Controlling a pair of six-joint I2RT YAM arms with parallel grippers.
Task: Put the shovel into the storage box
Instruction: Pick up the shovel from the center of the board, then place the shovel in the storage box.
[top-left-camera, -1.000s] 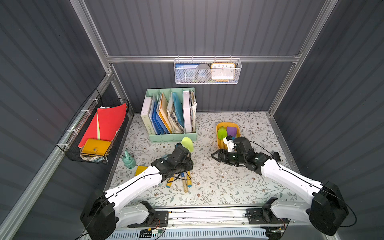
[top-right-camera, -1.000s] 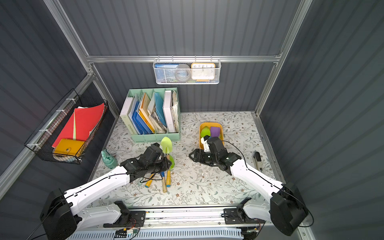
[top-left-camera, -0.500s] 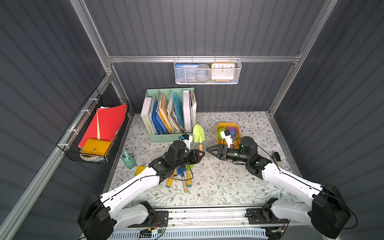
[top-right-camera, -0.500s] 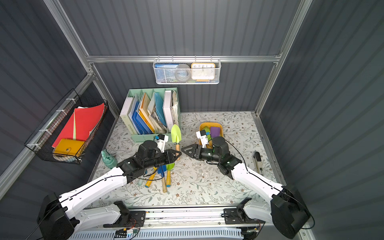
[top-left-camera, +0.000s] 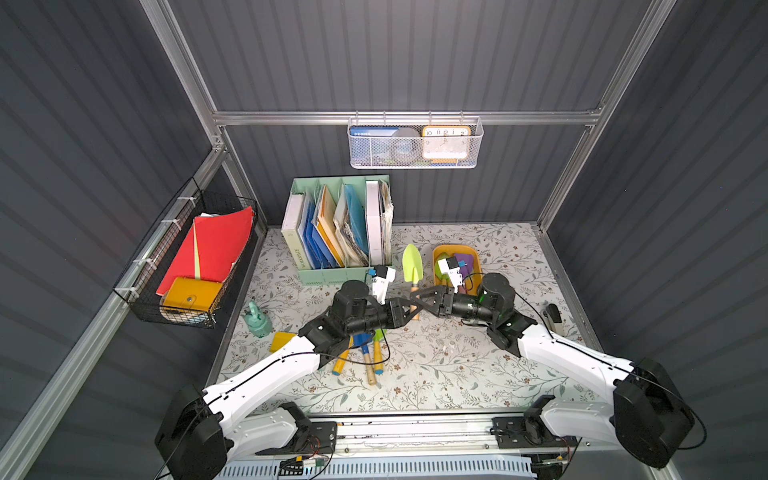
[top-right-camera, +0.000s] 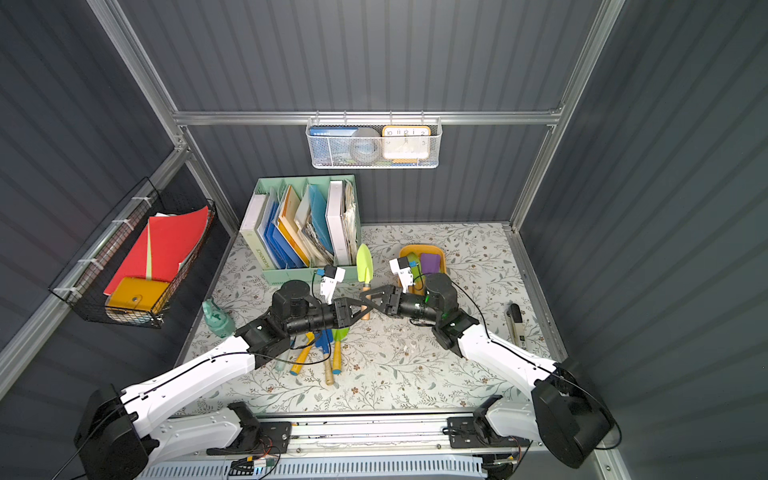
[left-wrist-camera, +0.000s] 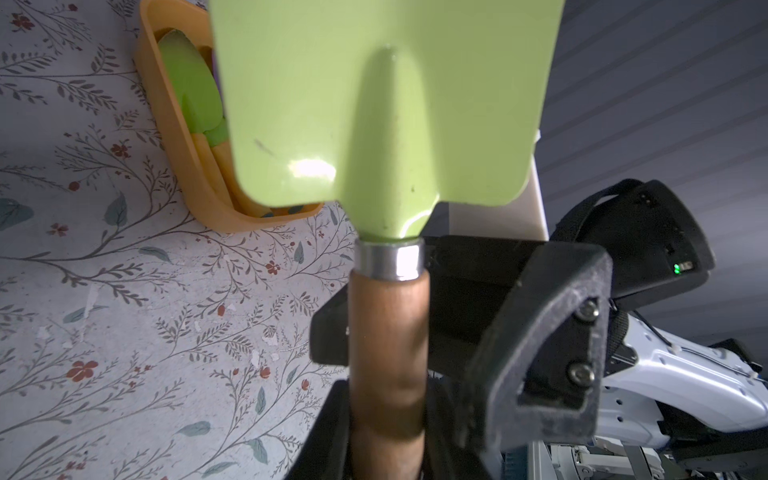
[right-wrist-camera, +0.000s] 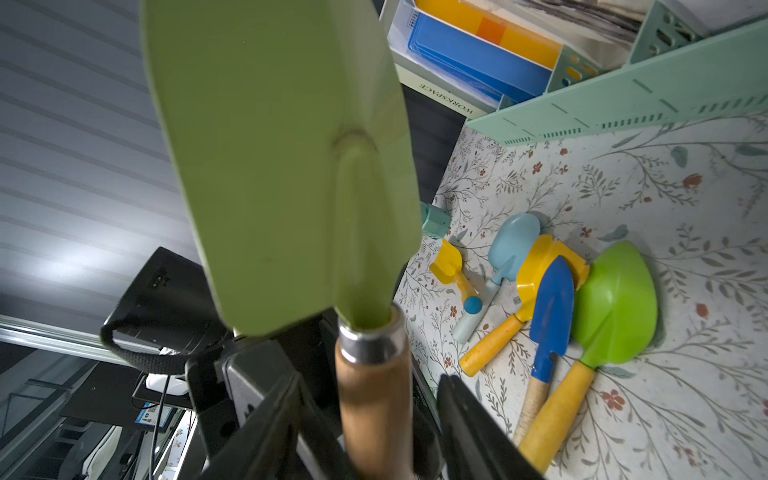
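Observation:
The shovel (top-left-camera: 412, 264) (top-right-camera: 364, 266) has a lime-green blade and a wooden handle. It stands upright above the middle of the table. My left gripper (top-left-camera: 409, 311) (left-wrist-camera: 386, 451) is shut on the lower handle. My right gripper (top-left-camera: 417, 297) (right-wrist-camera: 374, 436) reaches in from the right. Its jaws are open on either side of the handle just below the metal collar, with a gap showing at each finger (right-wrist-camera: 469, 424). The storage box (top-left-camera: 435, 266) (top-right-camera: 419, 248) (left-wrist-camera: 178, 137) is a mustard-yellow tub just right of the shovel. It holds green and purple toys and is partly hidden by the right wrist.
A pile of loose toy shovels (top-left-camera: 365, 357) (right-wrist-camera: 552, 316) lies under my left arm. The mint file holder (top-left-camera: 338, 232) stands behind it. A teal toy (top-left-camera: 257, 320) and a yellow piece (top-left-camera: 282, 340) sit at the left. A black tool (top-left-camera: 552, 318) lies at the right edge.
My left arm has carried the shovel right, to the middle of the table. My right gripper has swung left from the storage box to the handle, and its jaws have narrowed around it.

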